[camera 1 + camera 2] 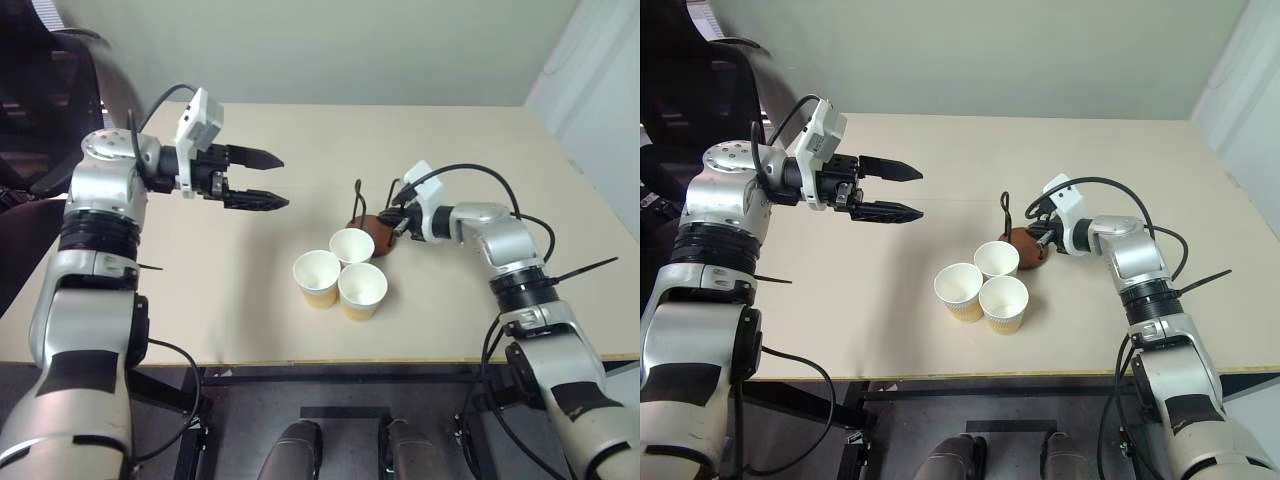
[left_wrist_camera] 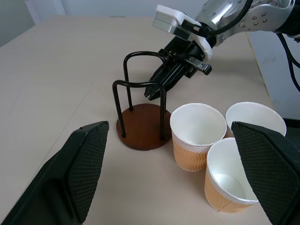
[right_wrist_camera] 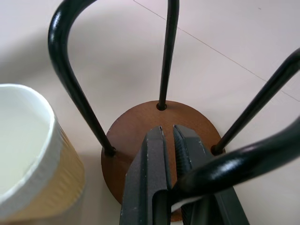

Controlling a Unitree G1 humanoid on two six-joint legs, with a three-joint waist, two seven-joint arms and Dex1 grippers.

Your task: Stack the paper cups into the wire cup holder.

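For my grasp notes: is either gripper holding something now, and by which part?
The right gripper is shut on the holder, by one of its wire loops near the top. The left gripper is open and holds nothing.

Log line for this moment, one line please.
left hand: open, raised over table | right hand: shut on holder wire | cups: three upright on table beside holder, none stacked

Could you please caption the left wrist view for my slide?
Right gripper, shut, reaches into the empty wire cup holder beside three paper cups.
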